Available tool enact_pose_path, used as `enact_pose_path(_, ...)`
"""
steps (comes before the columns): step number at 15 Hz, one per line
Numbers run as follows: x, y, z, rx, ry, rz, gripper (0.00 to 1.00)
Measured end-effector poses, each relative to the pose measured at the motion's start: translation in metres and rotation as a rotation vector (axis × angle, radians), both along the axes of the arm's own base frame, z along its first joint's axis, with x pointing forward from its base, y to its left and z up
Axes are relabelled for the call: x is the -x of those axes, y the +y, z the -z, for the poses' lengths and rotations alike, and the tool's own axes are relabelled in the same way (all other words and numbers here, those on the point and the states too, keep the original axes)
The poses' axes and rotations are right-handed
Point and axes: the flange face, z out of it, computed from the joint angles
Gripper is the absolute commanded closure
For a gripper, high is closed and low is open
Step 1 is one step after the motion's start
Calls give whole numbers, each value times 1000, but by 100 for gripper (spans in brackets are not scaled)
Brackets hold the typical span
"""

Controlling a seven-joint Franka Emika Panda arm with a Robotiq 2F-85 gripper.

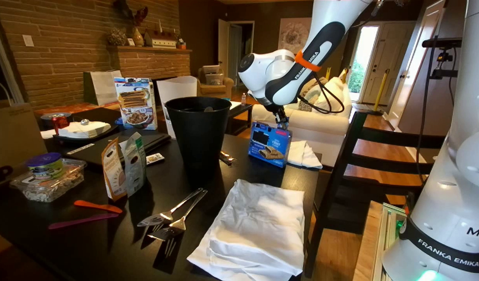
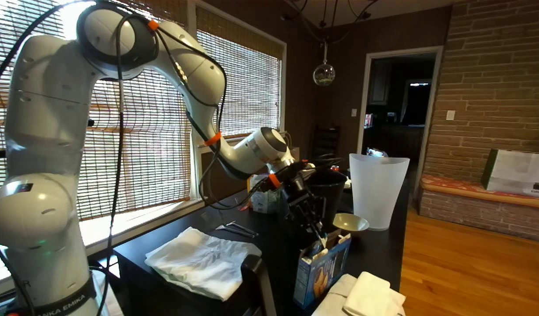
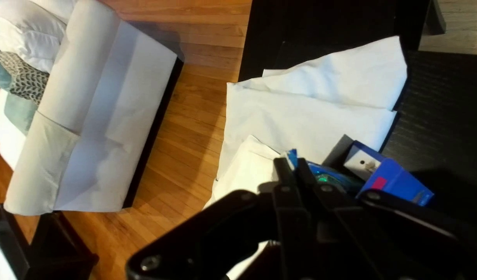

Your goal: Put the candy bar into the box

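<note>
The black table (image 1: 218,191) carries the things, and the arm (image 2: 199,79) reaches over it from beyond the edge where the chair (image 1: 399,136) stands. Well in from that edge the black bin (image 1: 200,136) stands upright; the white bin (image 2: 377,193) stands close to the edge away from the window (image 2: 251,87). The white cloth (image 1: 259,230) lies in loose folds along the chair edge, toward the window-side corner. The carton (image 1: 136,103), white with food pictures, stands beyond the black bin, well apart from the chair edge. At the chair edge's other corner lie the napkins (image 3: 292,112), folded flat. Just beside them, near the same corner, the blue box (image 1: 268,146) stands upright, its top open. The end effector (image 3: 295,165) points down at a slant over that opening. Two pouches (image 1: 114,169) stand side by side well apart from the chair edge, and two metal utensils (image 1: 178,224) lie between them and the cloth. The candy bar (image 3: 325,173), in a shiny blue wrapper, is at the mouth of the box, the end effector's fingers clamped on it, with a bit of blue showing between the tips; how much of it is inside the box cannot be told.
</note>
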Motion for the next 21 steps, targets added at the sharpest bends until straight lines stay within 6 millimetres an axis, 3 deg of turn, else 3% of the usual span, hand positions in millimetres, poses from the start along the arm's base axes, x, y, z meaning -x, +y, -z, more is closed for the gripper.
enact_pose_path(4, -1, 2, 8, 3, -12, 18, 98)
enact_pose_path(5, -1, 2, 9, 4, -13, 21, 92)
enact_pose_path(6, -1, 2, 11, 4, -14, 24, 75)
enact_pose_path(8, -2, 3, 13, 5, -15, 27, 68)
enact_pose_path(10, -2, 3, 14, 5, -15, 28, 69)
enact_pose_path(13, -2, 4, 14, 5, -15, 27, 81)
enact_pose_path(15, -3, 5, 15, 5, -14, 26, 55)
enact_pose_path(16, -3, 5, 15, 5, -15, 25, 53)
enact_pose_path(21, -7, 1, 8, 9, -29, 29, 19)
